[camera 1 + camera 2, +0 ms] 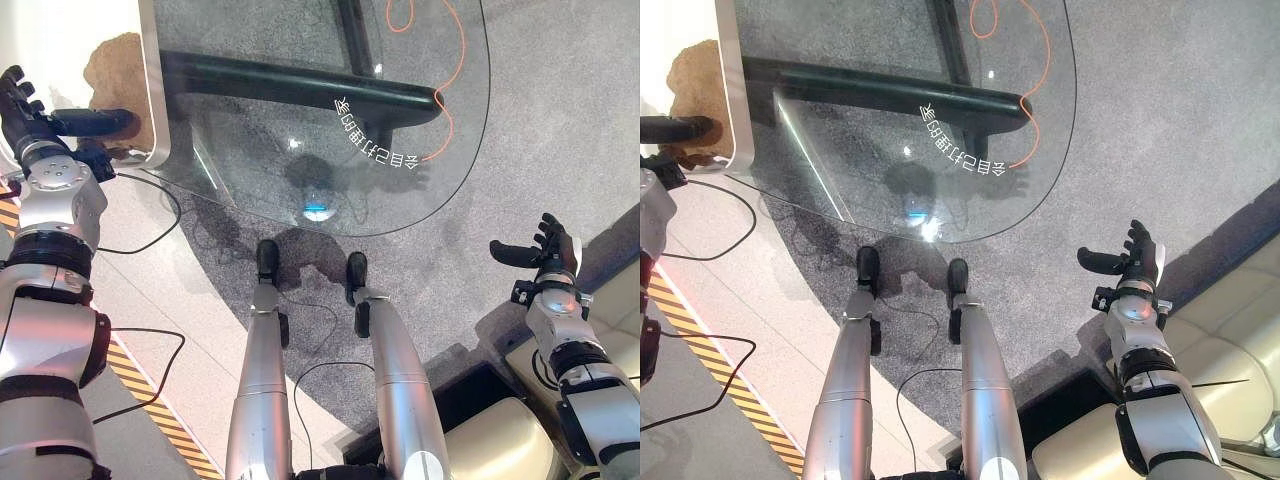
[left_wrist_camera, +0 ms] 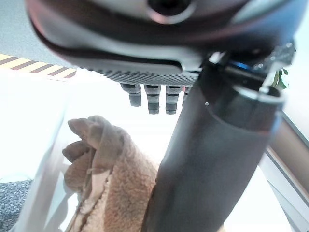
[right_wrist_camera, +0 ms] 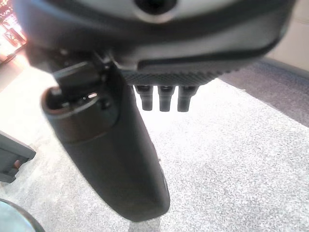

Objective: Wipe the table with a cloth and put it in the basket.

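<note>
A brown fluffy cloth lies crumpled inside a white basket at the far left, on the glass table. My left hand hovers just at the basket's near side, open, its thumb stretched out over the cloth's edge. In the left wrist view the cloth sits loose past the straight fingers, not held. My right hand hangs open over the grey carpet to the table's right, holding nothing; its thumb and fingers stand straight.
Under the glass runs a black table frame bar, and a thin orange line is printed on the glass. A beige sofa fills the lower right. Yellow-black floor tape runs along the lower left.
</note>
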